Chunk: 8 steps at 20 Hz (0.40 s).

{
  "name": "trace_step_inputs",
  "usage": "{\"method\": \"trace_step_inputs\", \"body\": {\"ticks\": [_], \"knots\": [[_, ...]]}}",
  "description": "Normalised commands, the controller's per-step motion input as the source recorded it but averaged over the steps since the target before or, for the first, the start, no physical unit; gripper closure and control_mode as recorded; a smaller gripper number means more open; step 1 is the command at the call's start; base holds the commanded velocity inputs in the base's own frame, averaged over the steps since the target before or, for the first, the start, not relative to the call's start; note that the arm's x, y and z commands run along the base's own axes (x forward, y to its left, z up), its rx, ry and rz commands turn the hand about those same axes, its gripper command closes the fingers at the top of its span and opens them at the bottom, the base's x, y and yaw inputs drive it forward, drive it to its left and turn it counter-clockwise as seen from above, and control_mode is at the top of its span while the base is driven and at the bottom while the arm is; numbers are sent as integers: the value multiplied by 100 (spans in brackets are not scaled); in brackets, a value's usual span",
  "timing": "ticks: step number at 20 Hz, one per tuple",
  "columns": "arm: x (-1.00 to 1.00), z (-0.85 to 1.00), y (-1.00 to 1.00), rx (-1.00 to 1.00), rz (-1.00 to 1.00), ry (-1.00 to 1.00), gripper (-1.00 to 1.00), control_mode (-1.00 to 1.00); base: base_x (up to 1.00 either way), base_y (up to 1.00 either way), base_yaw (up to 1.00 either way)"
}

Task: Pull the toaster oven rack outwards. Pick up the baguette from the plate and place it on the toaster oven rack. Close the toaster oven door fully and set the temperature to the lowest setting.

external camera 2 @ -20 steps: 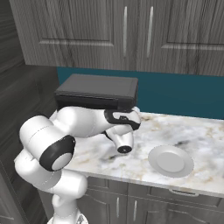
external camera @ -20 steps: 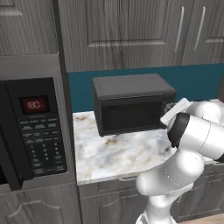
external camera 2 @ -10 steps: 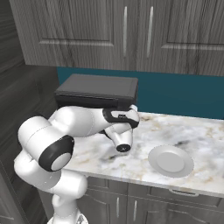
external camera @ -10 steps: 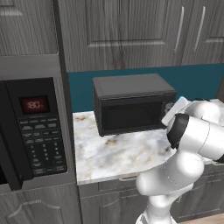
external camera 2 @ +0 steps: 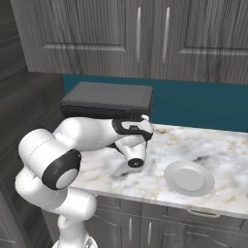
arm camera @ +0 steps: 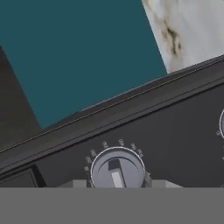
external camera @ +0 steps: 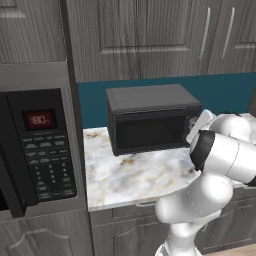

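Microwave [external camera: 37, 150] at far left is not part of the job. Next along the worktop [external camera: 135, 177] stands the toaster oven [external camera: 150, 120], its door [external camera: 152, 131] looking shut, so the knob step seems in hand. The tool's wrist sits at the oven's right panel; in the hand view a round knob [arm camera: 117, 168] lies dead ahead, close. Whether the tool's jaws hold anything I cannot tell. Further right, the plate [external camera 2: 189, 178] lies bare. Next: close on the knob and turn to lowest.
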Motion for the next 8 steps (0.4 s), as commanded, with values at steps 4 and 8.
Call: {"method": "trace_step_inputs", "body": {"ticks": [4,8], "knots": [[0,0,0,-17,-1,-4,100,-100,0,0,0],[0,0,0,-17,-1,-5,100,-100,0,0,0]]}}
